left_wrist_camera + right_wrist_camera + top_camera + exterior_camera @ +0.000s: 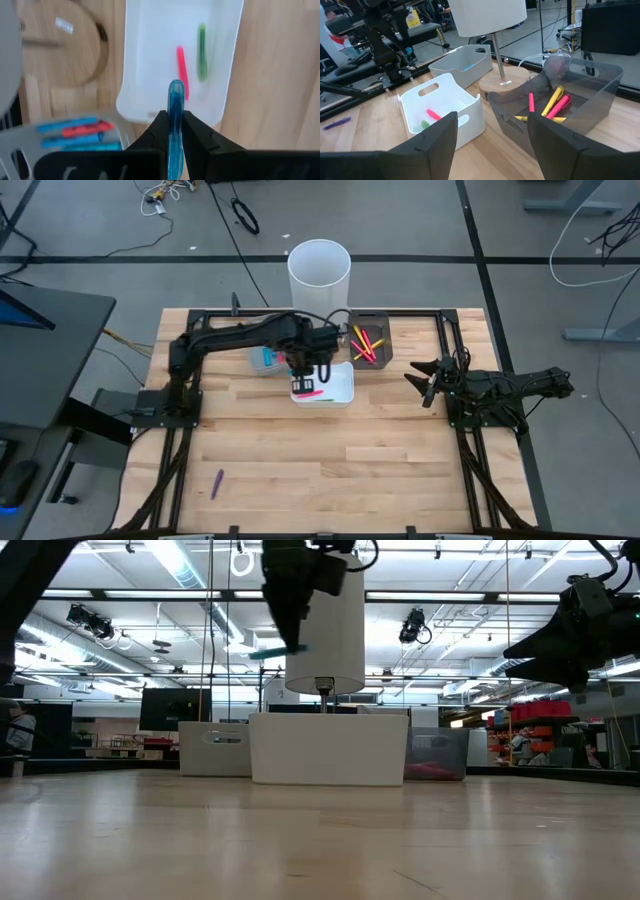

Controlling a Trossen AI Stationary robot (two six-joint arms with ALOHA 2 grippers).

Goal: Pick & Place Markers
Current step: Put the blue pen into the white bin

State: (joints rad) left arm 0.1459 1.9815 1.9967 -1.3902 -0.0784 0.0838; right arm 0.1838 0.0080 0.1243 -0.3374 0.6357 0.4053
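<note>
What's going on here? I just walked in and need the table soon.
The left hand is shut on a blue marker above the white tray, which holds a pink marker and a green marker. The right hand waits open by the table's right side.

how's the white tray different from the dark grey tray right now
The white tray is opaque white and holds one pink marker and one green marker; the dark grey tray is see-through smoky grey and holds several yellow and pink markers. The left gripper holds a blue marker above the white tray; nothing hangs over the grey one. Both are small rectangular bins near the lamp base.
</note>
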